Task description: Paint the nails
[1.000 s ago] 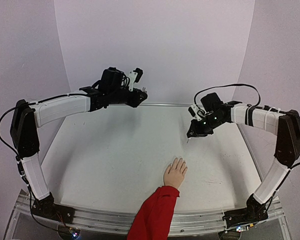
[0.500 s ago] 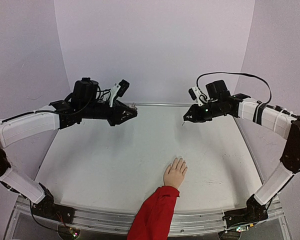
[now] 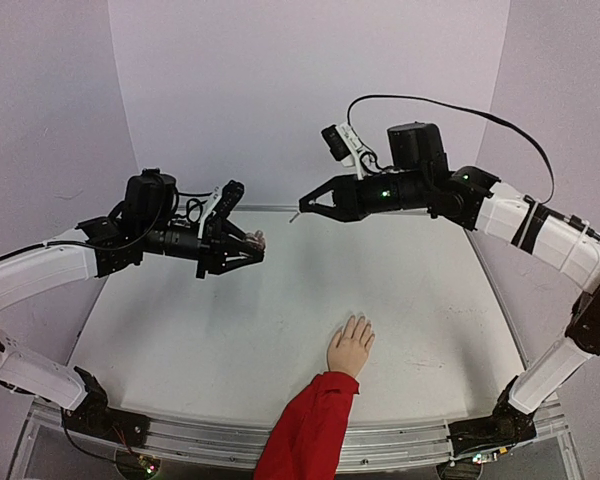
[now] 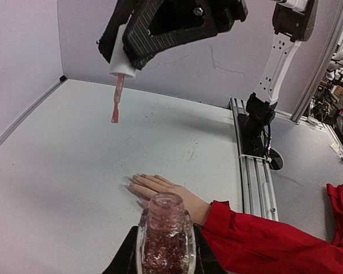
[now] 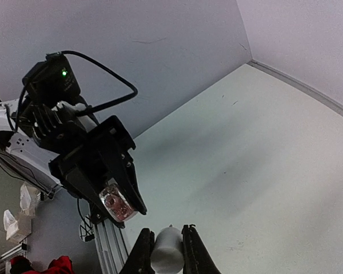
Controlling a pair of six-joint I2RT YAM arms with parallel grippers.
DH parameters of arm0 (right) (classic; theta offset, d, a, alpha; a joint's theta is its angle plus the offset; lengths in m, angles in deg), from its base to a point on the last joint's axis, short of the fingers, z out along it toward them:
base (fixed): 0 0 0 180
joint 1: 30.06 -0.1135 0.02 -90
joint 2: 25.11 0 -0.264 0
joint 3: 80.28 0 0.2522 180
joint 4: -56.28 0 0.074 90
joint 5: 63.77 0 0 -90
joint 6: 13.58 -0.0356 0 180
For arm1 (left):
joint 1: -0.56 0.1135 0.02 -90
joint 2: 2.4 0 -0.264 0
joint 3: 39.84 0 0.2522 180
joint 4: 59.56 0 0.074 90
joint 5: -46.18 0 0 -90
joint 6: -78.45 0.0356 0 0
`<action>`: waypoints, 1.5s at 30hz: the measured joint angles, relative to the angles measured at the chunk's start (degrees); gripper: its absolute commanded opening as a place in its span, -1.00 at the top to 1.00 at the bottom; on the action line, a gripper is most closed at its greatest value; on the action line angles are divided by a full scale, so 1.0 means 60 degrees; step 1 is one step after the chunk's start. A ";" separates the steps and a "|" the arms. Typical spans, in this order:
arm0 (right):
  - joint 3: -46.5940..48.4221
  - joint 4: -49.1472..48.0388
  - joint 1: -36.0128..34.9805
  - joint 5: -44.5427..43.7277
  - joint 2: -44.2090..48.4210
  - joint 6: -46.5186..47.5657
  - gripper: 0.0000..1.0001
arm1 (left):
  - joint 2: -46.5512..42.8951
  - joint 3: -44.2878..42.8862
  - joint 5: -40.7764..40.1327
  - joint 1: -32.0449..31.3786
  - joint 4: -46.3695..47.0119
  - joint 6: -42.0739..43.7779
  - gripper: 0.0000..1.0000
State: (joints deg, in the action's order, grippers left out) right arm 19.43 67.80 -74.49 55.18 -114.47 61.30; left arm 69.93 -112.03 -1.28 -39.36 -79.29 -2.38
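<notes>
Brush-transfer step: left gripper (image 3: 250, 242) clamps bottle (image 4: 166, 242); right gripper (image 3: 313, 203) clamps brush (image 4: 116, 101), high above hand (image 3: 351, 348). Next: lower brush onto nails (image 4: 131, 179).

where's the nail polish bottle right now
The open bottle is clamped in the left gripper, raised over the left half of the table in the top view, up-left of the mannequin hand and facing the brush in the right gripper.

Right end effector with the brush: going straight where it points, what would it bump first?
Probably the open bottle in the left end effector, which lies roughly ahead of it, above the table. Depth is unclear, so the brush might pass just beside.
</notes>
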 measured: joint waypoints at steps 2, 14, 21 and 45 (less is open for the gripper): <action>0.0095 -0.0073 -0.0007 0.0182 0.0000 -0.0069 1.00 | -0.0004 0.0025 0.0095 0.0000 0.0000 0.0087 1.00; 0.0612 -0.0142 -0.0484 0.0780 -0.0426 -0.0204 1.00 | 0.0000 0.0033 0.0215 0.0000 0.0004 0.0350 1.00; 0.0652 -0.0142 -0.0645 0.1038 -0.0437 -0.0204 1.00 | 0.0011 0.0033 0.0229 0.0000 0.0004 0.0470 1.00; 0.1045 -0.0189 -0.0750 0.1388 -0.0820 -0.0204 1.00 | 0.0029 0.0033 0.0324 0.0000 0.0000 0.0484 1.00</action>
State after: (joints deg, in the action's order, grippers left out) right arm 25.70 66.66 -78.99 63.51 -119.39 60.08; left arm 70.11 -111.83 0.67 -39.36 -79.29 0.52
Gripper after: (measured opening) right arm 0.154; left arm 0.216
